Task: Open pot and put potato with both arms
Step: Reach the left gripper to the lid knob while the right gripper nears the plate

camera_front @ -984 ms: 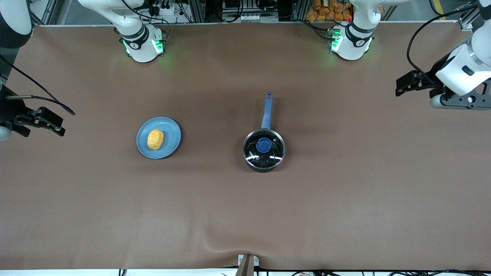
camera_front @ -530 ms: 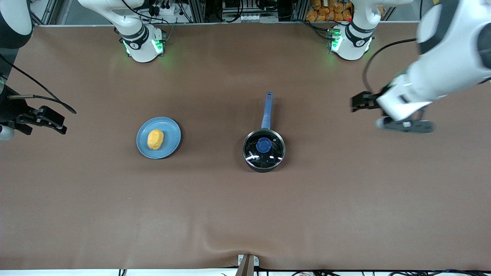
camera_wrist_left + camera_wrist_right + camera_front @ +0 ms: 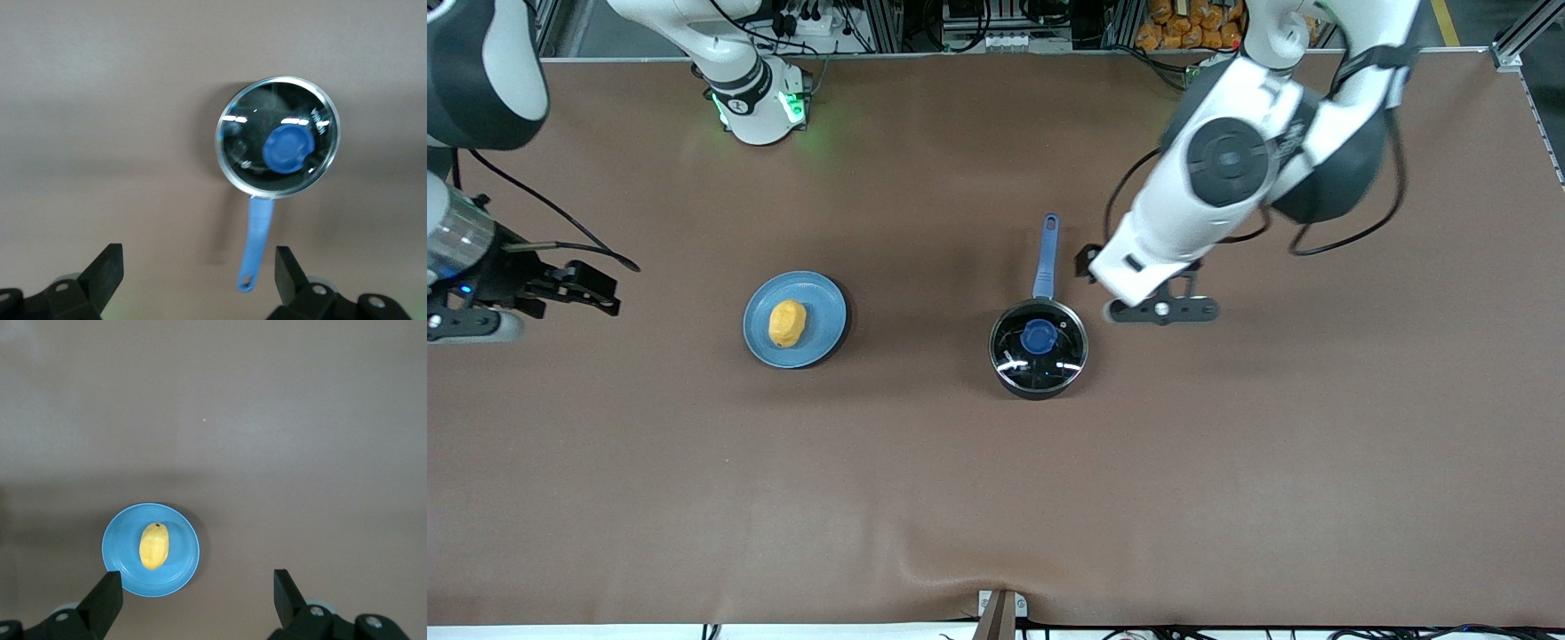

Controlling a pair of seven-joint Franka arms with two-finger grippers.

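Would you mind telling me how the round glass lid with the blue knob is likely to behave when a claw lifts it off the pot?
The round glass lid with the blue knob sits flat on the black saucepan, so it should lift straight off. Its glossy glass is probably fragile and slippery; the raised knob looks the safer hold.

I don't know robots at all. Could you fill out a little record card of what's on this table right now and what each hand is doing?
pot: black saucepan, blue handle pointing toward the robots' bases
lid: glass, blue knob, on the pot
potato: yellow-orange lump lying on the plate
plate: light blue, toward the right arm's end of the table
left hand: open, empty, over the table beside the pot's handle
right hand: open, empty, over the table beside the plate
task progress: pot not yet opened
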